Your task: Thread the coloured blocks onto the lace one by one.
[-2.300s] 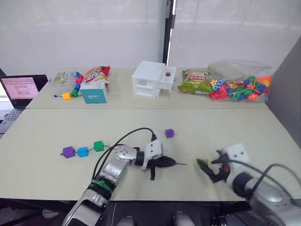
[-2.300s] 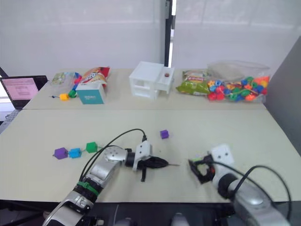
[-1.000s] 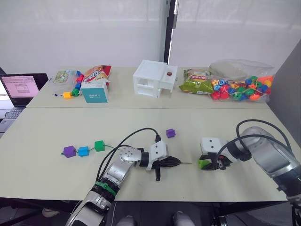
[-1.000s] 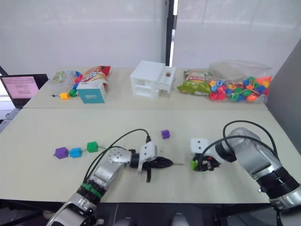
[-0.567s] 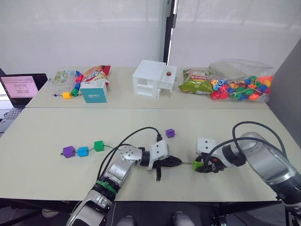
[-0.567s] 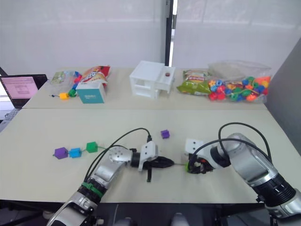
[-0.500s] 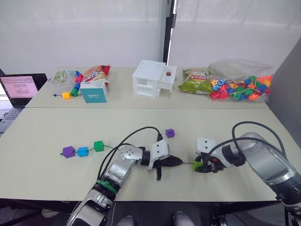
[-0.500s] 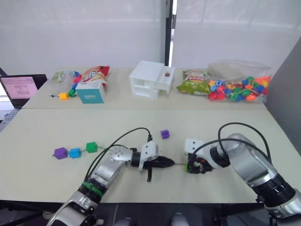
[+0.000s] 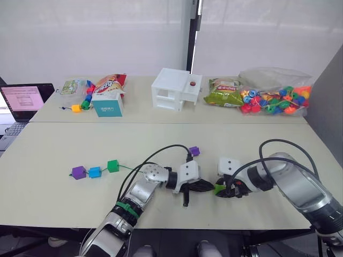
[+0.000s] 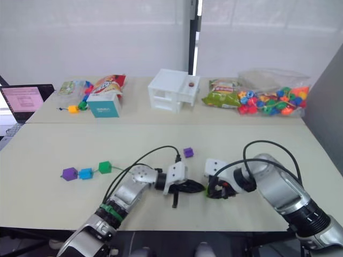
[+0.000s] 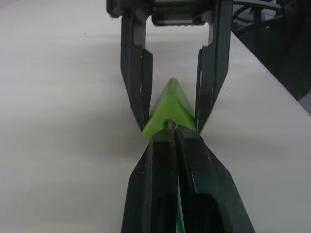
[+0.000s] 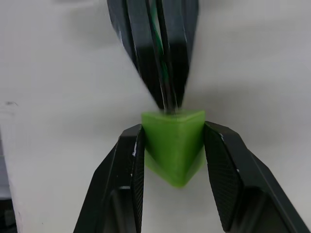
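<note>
**One light-green block at the needle tip, lower centre of frame**

One light green block (image 12: 173, 141), a small, hard, smooth plastic triangular prism, sits clamped by its side faces in the right gripper (image 9: 225, 189) jaws. The left gripper (image 9: 206, 186) jaws are pinched on the lace (image 11: 172, 133) at its stiff tip, apparently entering the bore. The limp cord trails to three threaded blocks (image 9: 95, 171) at left. A purple block (image 9: 194, 151) lies loose on the table (image 9: 268, 144).
</note>
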Tool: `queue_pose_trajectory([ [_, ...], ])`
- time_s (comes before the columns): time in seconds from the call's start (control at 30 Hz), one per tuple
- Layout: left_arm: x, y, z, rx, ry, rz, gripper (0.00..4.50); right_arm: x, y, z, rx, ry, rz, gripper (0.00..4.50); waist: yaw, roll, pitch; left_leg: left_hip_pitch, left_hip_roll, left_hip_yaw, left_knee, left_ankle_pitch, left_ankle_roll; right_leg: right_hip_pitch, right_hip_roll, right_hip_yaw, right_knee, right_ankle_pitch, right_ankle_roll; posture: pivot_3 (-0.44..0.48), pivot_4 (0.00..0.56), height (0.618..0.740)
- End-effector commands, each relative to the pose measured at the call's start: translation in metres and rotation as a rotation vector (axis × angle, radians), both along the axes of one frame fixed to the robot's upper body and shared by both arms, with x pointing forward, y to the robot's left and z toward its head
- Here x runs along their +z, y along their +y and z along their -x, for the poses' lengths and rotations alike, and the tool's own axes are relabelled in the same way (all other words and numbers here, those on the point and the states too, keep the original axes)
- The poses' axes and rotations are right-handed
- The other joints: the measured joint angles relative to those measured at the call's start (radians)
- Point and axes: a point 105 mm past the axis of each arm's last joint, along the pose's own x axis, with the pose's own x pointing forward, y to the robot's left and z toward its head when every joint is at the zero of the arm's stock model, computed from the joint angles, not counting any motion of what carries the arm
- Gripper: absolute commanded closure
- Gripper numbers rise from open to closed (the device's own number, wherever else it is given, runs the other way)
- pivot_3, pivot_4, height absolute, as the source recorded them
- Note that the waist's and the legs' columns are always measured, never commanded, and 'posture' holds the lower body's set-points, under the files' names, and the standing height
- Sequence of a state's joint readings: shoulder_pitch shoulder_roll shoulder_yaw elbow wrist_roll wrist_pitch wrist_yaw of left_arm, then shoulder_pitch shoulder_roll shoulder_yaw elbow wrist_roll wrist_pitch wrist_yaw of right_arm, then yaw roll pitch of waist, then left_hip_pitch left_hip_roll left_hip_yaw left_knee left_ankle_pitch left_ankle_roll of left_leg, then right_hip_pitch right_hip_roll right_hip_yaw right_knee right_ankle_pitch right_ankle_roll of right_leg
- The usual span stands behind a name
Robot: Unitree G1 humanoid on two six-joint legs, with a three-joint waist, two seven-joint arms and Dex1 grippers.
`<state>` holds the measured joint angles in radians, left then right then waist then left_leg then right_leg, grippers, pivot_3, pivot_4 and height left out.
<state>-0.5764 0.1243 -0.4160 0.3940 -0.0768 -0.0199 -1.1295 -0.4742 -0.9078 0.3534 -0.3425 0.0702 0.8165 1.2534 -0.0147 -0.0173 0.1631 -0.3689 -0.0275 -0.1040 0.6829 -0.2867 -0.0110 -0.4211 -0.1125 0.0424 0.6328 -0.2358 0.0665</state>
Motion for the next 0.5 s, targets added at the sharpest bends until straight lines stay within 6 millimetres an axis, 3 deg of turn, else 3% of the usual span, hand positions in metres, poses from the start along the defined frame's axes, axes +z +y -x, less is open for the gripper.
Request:
queue_pose_trajectory([
  [0.03, 0.008, -0.013, 0.003, -0.034, -0.033, 0.018, 4.5, 0.002, 0.013, 0.008, 0.044, 0.001, -0.041, 3.22, 0.002, 0.0, 0.0, 0.0, 0.0, 0.0, 0.0, 0.0, 0.0, 0.0, 0.0, 0.0, 0.0, 0.0, 0.0, 0.0, 0.15, 0.74],
  [0.17, 0.007, -0.014, 0.004, -0.039, -0.021, 0.016, 4.5, -0.001, 0.012, 0.009, 0.034, 0.005, -0.037, 3.22, 0.002, 0.0, 0.0, 0.0, 0.0, 0.0, 0.0, 0.0, 0.0, 0.0, 0.0, 0.0, 0.0, 0.0, 0.0, 0.0, 0.15, 0.74],
  [0.27, 0.006, -0.012, 0.004, -0.034, -0.003, 0.016, 3.49, -0.003, 0.012, 0.01, 0.029, 0.006, -0.036, 3.22, 0.002, 0.0, 0.0, 0.0, 0.0, 0.0, 0.0, 0.0, 0.0, 0.001, 0.0, 0.0, 0.0, 0.0, 0.0, 0.0, 0.15, 0.74],
  [0.37, 0.006, 0.003, 0.0, -0.031, -0.01, -0.028, 2.55, -0.004, 0.01, 0.01, 0.021, 0.006, -0.031, 3.22, 0.001, 0.0, 0.0, 0.0, 0.0, 0.0, 0.0, 0.0, 0.0, 0.0, 0.0, 0.0, 0.0, 0.0, 0.0, 0.0, 0.15, 0.74],
  [0.5, 0.007, 0.015, -0.004, -0.006, -0.021, -0.053, 2.53, -0.007, 0.008, 0.009, 0.017, 0.005, -0.018, 3.22, -0.001, 0.0, 0.0, 0.0, 0.0, 0.0, 0.0, 0.0, 0.0, 0.0, 0.0, 0.0, 0.0, 0.0, 0.0, 0.0, 0.15, 0.74],
])
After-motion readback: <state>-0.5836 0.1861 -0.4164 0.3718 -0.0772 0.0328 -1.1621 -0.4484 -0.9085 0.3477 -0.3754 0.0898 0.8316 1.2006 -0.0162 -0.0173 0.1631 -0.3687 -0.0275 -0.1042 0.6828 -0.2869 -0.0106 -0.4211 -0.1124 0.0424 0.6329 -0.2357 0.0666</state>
